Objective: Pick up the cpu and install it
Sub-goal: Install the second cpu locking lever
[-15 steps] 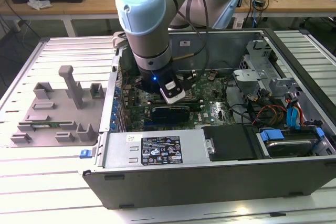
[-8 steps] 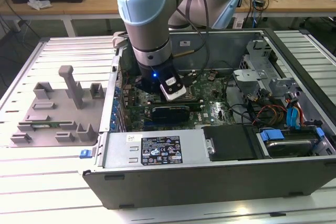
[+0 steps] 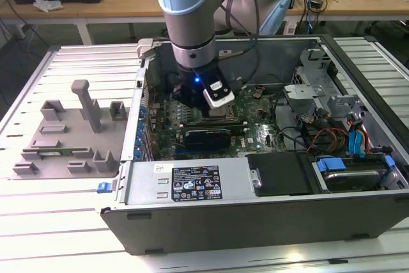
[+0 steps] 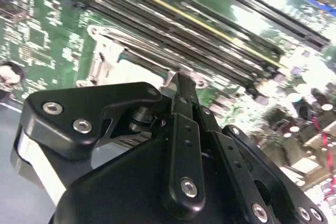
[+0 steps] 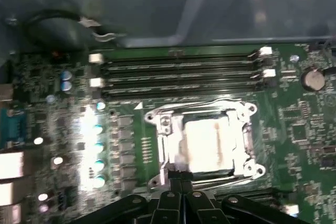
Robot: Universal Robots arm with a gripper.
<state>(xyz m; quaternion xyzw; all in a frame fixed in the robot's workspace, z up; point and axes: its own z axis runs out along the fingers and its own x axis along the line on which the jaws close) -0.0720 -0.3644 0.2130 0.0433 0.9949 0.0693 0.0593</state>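
Note:
The cpu (image 5: 210,144) lies flat inside the metal socket frame (image 5: 247,129) on the green motherboard, its pale shiny top showing; in the second wrist view the cpu (image 4: 139,72) is a pale patch just beyond the fingertips. My gripper (image 5: 181,178) hangs low over the board at the socket's edge, fingers pressed together with nothing visible between them. Both black fingers (image 4: 181,103) meet in a narrow point over the frame's rim. In the exterior view the gripper (image 3: 214,105) reaches down into the open computer case (image 3: 255,202), above the middle of the board.
Black memory slots (image 5: 178,72) run alongside the socket. A grey moulded fixture (image 3: 70,132) sits outside the case at the exterior view's left. The power supply (image 3: 192,183) lines the near wall; cables and drive bays (image 3: 339,132) crowd the exterior view's right.

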